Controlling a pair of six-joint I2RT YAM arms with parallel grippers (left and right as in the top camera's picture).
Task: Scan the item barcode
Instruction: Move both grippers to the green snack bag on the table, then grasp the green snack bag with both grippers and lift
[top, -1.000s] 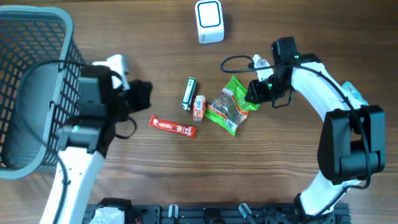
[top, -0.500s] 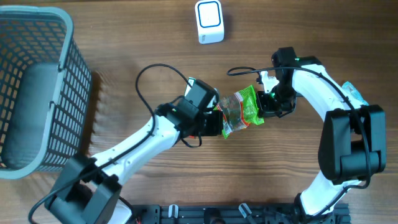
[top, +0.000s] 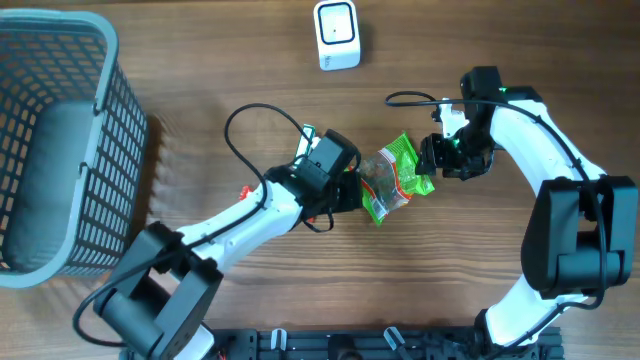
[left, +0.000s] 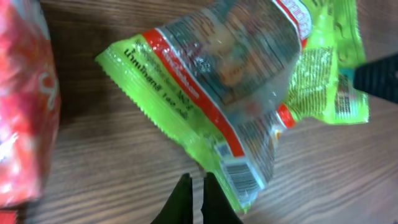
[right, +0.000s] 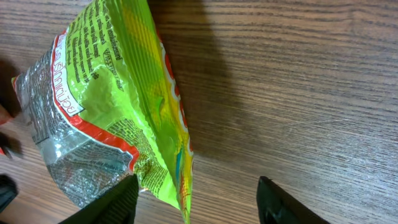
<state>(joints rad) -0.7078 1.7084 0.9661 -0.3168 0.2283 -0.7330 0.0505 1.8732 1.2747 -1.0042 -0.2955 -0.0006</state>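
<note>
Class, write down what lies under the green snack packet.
Around the green snack packet only wooden table shows, darkened by its shadow. A red wrapper lies beside it, not under. Anything directly below its middle is covered by the packet.

One green snack bag (top: 396, 178), one white barcode scanner (top: 336, 33) at twelve o'clock, one grey mesh basket (top: 60, 140) at nine o'clock, two robot arms, left arm (top: 235, 225) and right arm (top: 540, 105), one red packet (left: 25, 106) in view
</note>
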